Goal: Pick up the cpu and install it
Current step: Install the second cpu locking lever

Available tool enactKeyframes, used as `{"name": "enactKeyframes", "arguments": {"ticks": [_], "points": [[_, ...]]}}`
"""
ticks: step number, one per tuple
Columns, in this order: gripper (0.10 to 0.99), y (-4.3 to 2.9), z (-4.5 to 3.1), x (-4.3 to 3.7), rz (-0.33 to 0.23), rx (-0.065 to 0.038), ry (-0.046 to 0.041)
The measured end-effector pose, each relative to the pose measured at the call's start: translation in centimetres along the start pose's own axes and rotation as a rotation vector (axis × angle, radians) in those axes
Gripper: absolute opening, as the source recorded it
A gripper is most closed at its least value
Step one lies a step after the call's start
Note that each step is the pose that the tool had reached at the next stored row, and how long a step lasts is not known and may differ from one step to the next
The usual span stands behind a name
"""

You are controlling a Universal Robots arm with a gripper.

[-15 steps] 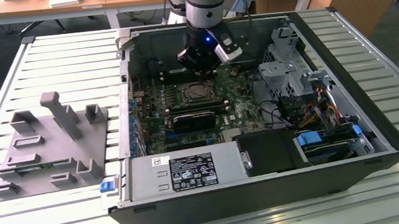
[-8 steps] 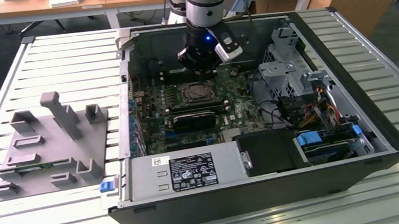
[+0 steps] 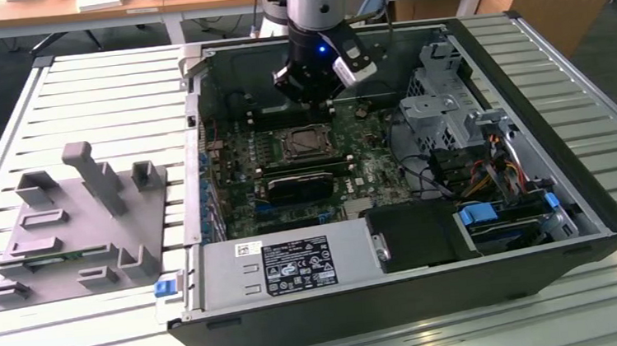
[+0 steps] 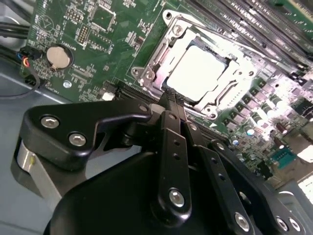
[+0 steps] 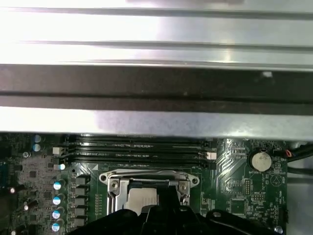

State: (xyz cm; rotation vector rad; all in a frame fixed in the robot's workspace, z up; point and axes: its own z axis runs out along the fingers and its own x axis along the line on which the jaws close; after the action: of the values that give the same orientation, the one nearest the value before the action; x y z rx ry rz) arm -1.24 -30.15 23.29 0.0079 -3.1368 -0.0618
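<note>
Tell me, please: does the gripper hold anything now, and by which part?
Nothing is held. The gripper is shut with nothing in it, above the motherboard; the cpu lies in the socket, apart from it.

An open computer case [image 3: 534, 230] lies on a slatted table [image 3: 71, 101], with a plastic tray [image 3: 75, 220] beside it on the exterior view's left. Inside the case the motherboard [image 3: 287, 183] lies flat. My gripper [image 3: 308, 99] hangs above it, just behind the socket [image 3: 309, 142]. The cpu [image 4: 195, 73] sits in the socket. A coin battery [image 4: 58, 57] lies on the board well apart from the socket.
</note>
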Motion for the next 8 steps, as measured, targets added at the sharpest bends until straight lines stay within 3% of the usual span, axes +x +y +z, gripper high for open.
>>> {"name": "enactKeyframes", "arguments": {"ticks": [8], "points": [[0.106,-1.19,-0.05,0.01,0.0,0.0,0.0022]]}}
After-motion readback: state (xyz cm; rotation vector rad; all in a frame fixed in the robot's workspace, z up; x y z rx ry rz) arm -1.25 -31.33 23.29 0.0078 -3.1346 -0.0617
